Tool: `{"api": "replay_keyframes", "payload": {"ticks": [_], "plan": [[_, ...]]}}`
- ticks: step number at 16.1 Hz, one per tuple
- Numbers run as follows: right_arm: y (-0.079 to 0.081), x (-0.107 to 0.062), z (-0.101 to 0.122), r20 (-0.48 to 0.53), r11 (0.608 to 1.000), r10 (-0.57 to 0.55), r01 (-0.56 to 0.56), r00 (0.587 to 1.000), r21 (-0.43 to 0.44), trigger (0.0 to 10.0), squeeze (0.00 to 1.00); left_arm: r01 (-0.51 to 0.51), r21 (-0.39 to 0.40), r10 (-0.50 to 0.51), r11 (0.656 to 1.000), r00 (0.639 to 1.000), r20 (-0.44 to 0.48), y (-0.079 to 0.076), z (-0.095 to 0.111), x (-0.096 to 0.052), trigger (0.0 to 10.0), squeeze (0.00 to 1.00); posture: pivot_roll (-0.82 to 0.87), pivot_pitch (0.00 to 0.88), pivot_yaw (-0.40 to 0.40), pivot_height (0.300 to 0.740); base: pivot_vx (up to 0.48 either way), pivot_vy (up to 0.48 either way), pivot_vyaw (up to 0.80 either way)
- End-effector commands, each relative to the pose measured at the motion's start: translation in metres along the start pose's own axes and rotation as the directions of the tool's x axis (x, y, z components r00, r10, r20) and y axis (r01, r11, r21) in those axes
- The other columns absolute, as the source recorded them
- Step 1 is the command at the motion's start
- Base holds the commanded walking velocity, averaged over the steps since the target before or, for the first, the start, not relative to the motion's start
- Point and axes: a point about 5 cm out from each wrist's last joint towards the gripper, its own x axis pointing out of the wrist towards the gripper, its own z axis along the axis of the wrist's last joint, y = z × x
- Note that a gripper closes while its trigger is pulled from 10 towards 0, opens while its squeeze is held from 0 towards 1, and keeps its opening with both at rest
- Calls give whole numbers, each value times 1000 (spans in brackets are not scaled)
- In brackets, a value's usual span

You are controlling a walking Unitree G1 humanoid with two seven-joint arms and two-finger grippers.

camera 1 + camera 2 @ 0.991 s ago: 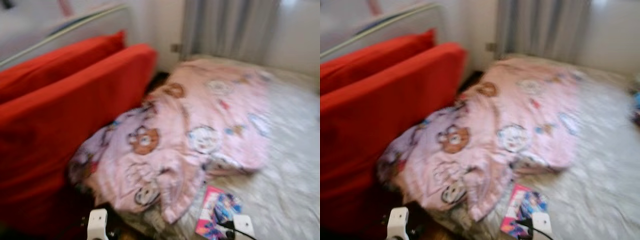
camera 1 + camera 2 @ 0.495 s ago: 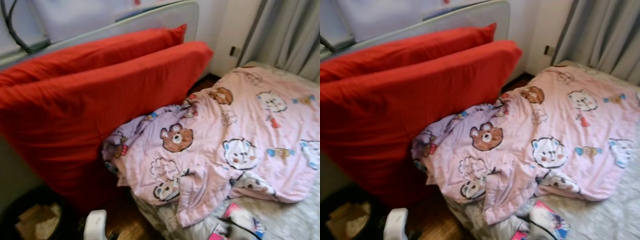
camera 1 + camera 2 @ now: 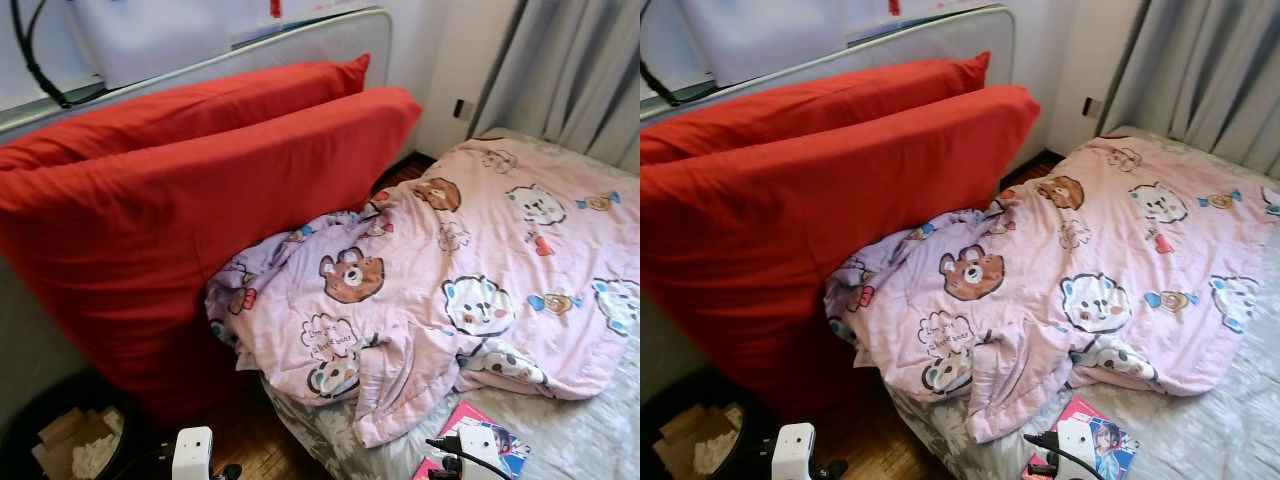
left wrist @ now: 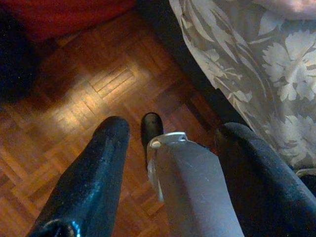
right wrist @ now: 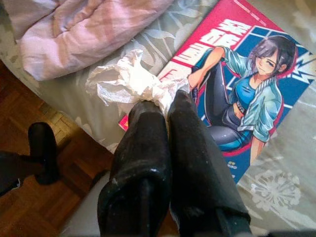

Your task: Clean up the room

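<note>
**Tissue picked up, bin trip still to come**

The crumpled tissue [image 5: 129, 79] is pinched tight in my right tool [image 5: 165, 106], just above the comic book [image 5: 237, 84] on the bed [image 5: 276, 197]. My left tool [image 4: 170, 138] hangs open and holds nothing, over the wood floor [image 4: 74, 98]. I think the bin [image 3: 60, 445] beside the bed is next. The pink blanket [image 3: 470, 270] is still messy.

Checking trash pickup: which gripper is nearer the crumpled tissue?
Right. The right gripper is shut on the crumpled tissue above the bed; the left gripper hangs over the wooden floor.
</note>
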Motion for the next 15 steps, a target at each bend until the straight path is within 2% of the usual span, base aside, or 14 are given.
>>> {"api": "replay_keyframes", "payload": {"ticks": [1, 3, 6, 15], "plan": [[3, 1, 2, 8, 1000, 19, -18, 1000, -15, 10000, 0, -14, -1, 14, 1000, 999, -41, 5, -10, -3, 10000, 0, -10, 87, -25, 740, 0, 247, 800], [2, 1, 1, 2, 1000, 8, -8, 1000, 12, 10000, 0, -18, -4, 17, 1000, 999, -46, 8, -12, -4, 10000, 0, -11, 88, -25, 740, 0, 247, 691], [2, 0, 1, 5, 1000, 6, -6, 1000, 29, 10000, 0, -21, -4, 21, 1000, 998, -53, 10, -15, -5, 10000, 0, -10, 94, -24, 740, 0, 82, 0], [5, 1, 1, 3, 999, 22, -22, 1000, 39, 10000, 0, -31, -10, 30, 999, 997, -64, 15, -18, -7, 10000, 0, -5, 96, -22, 740, 0, 295, 0]]}}
